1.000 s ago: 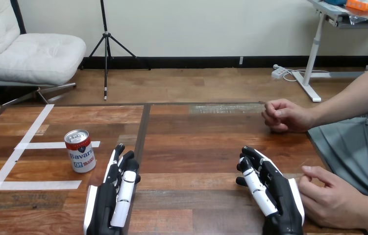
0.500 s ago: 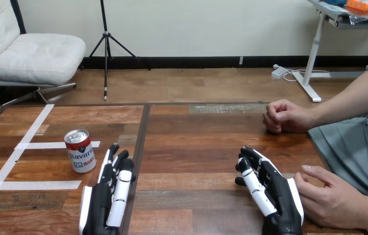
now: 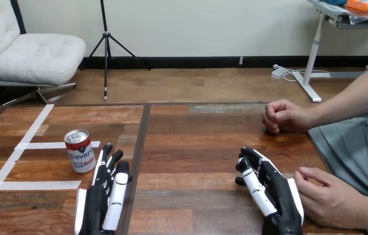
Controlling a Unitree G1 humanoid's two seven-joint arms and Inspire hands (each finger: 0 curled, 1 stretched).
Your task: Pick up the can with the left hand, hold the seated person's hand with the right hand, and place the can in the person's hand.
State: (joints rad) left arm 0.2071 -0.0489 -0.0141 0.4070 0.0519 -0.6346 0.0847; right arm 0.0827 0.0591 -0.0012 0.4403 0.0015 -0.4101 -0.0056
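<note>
A red-and-white metal can (image 3: 80,150) stands upright on the wooden desk (image 3: 196,147), just left of my left robot hand (image 3: 104,196), whose fingers lie straight. My right robot hand (image 3: 270,193) is held on edge, fingers extended, with the person's nearer hand (image 3: 331,198) just beside it.

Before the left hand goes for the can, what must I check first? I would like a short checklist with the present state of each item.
1. The can stands upright and free on the table: ok.
2. The left hand is open for a grasp: ok, fingers straight.
3. The left hand is around the can: not ok; it lies beside the can, at its right.
4. The right hand is open: ok.
5. The right hand holds a hand of the person: not ok; the person's nearer hand lies beside it, and contact cannot be told.
6. A palm is open to receive the can: not ok; the person's farther hand is curled.
</note>
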